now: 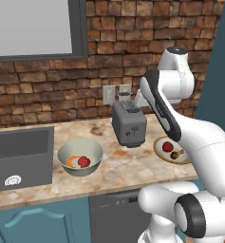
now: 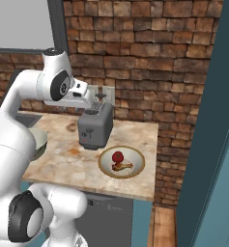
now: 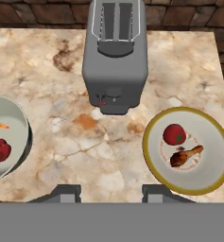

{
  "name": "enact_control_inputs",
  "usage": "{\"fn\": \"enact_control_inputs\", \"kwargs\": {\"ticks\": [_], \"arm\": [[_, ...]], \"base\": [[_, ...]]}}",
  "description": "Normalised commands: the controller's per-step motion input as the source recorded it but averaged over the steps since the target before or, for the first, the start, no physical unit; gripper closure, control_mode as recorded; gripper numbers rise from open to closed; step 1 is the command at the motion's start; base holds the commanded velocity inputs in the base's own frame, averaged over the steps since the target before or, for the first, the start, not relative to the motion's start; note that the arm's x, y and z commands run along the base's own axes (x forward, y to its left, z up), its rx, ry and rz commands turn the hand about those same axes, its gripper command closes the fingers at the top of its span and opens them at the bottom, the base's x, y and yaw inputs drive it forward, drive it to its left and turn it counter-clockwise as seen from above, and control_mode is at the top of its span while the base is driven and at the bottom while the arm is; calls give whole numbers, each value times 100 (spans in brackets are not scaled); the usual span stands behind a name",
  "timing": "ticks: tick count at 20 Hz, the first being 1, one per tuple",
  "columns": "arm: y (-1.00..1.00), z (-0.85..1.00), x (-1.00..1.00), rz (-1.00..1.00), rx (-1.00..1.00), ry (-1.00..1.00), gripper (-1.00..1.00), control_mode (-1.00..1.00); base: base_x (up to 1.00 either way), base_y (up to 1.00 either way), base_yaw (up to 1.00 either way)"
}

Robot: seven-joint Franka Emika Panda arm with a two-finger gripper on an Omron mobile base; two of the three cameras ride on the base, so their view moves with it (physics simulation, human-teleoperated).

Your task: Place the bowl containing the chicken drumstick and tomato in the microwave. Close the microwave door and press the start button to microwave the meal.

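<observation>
Marble-patterned desk (image 3: pixel 108 156) spreads beneath the gripper (image 3: pixel 111 191), whose two dark fingertips stand apart at the bottom of the hand view with nothing between them; it is released and holds nothing. It hangs above the desk, clear of everything on it.

Just ahead of the gripper and off to the side of its right fingertip lies the bowl (image 3: pixel 217 156), shallow and cream with a tan-gold rim, flat on the desk. Inside it the tomato (image 3: pixel 174 134) sits on the side farther from the gripper, and the chicken drumstick (image 3: pixel 185 156) lies just beside it on the nearer side, the two close together or touching.

Straight ahead of the gripper, farther off than the bowl, stands a grey toaster (image 3: pixel 115 61), upright, its two slots facing up and its controls facing the gripper. It is apart from the bowl, with bare desk between them.

On the opposite side, beyond the left fingertip, is a deeper grey-white bowl (image 3: pixel 14 123), holding a red lump and an orange sliver.

From the left base view, the arm is to the right of the toaster (image 1: pixel 129 124), with a dark sink (image 1: pixel 23 156) set into the desk beyond the deeper bowl (image 1: pixel 79 156). A brick wall (image 2: pixel 145 58) backs the desk.
</observation>
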Motion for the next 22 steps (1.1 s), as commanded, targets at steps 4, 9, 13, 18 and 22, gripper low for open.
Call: {"fn": "enact_control_inputs", "kwargs": {"ticks": [4,9,13,18,22], "arm": [[0,0,-1,0,0,0,-100,-100],[0,0,-4,0,0,-1,-100,-100],[0,-2,-16,0,0,0,-100,-100],[0,-22,-19,-5,0,-3,-100,-100],[-17,-40,-28,-12,0,-6,-100,-100]], "base": [[0,0,0],[0,0,0],[0,0,0],[0,0,0],[0,0,0]]}}
